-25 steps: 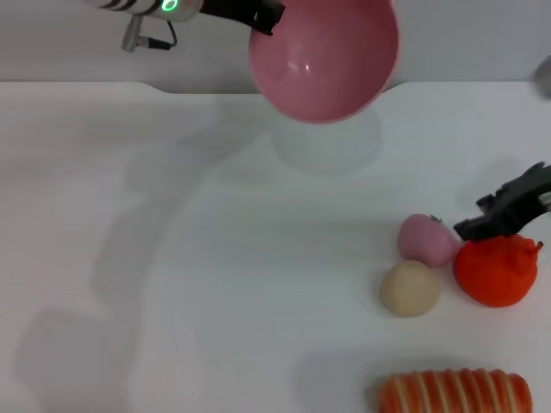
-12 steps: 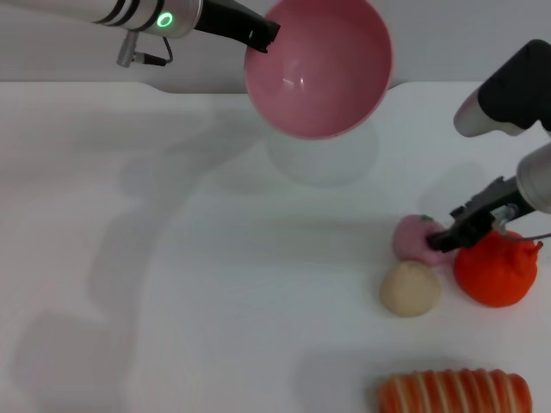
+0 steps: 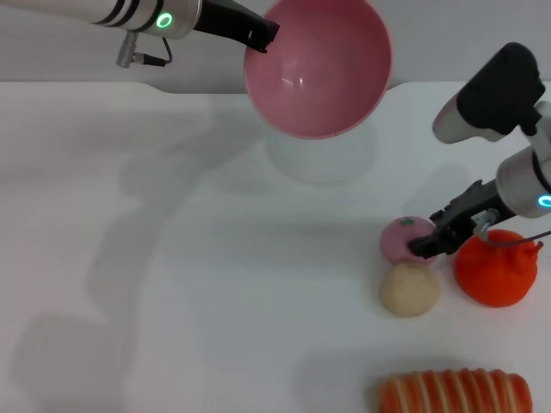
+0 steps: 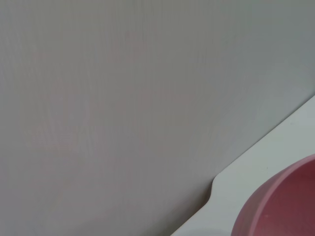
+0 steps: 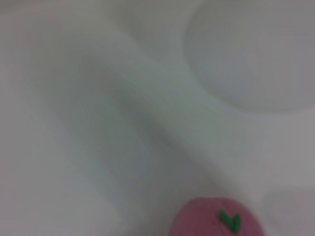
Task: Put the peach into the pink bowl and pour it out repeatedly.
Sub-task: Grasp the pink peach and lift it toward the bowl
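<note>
Your table [image 3: 198, 284] carries everything but the bowl. The left gripper [image 3: 263, 33] pinches the pink bowl [image 3: 317, 67] by its rim, aloft at twelve o'clock. The right gripper [image 3: 424, 244] touches the peach [image 3: 398, 237] at four o'clock; whether it grips, you cannot tell.

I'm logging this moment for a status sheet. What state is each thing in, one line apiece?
pink bowl: held off the table, tilted, empty.
left tool: clamped on the bowl's rim, at the far side of the table.
peach: on the table, leaf mark up, beside the beige ball.
right tool: down at the peach, grip unclear.
beige ball: resting on the table.
orange fruit: resting on the table.
striped item: lying at the near edge.
</note>
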`<state>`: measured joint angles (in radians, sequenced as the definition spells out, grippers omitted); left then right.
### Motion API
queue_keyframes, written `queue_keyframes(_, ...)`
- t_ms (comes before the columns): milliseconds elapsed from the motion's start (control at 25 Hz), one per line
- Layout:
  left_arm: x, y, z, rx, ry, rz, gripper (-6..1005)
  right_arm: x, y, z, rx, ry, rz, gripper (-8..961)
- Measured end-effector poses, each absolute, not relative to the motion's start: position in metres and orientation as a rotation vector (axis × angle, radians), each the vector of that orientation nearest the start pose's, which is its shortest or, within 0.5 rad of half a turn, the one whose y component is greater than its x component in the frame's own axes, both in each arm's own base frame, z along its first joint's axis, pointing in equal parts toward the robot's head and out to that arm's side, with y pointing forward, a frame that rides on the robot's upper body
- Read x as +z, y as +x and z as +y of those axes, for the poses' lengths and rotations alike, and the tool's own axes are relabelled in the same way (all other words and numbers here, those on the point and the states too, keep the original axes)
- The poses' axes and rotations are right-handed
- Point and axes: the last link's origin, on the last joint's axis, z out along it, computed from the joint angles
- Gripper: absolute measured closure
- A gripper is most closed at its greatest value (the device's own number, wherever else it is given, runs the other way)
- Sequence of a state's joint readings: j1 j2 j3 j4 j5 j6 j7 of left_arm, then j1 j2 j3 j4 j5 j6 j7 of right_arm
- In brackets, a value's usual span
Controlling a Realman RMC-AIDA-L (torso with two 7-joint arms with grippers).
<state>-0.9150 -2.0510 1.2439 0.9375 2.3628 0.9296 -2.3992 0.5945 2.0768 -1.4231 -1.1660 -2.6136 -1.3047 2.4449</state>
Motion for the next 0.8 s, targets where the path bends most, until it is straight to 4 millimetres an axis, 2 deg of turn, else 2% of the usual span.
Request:
queue_keyframes(440, -0.004, -0.102, 0.470, -0.146, -2.426, -0.666, 957, -0.040, 0.216, 0.374, -0.505, -2.569, 0.775, 476)
queue_keyframes(680, -0.004, -0.104, 0.469, -0.141, -2.427, -0.669, 957, -0.039, 0.213, 0.372, -0.503, -2.577, 0.765, 674)
queue_keyframes(800, -0.005, -0.104, 0.469, -0.137, -2.430, -0.670, 957, -0.034, 0.204, 0.367, -0.463, -2.597, 0.756, 789)
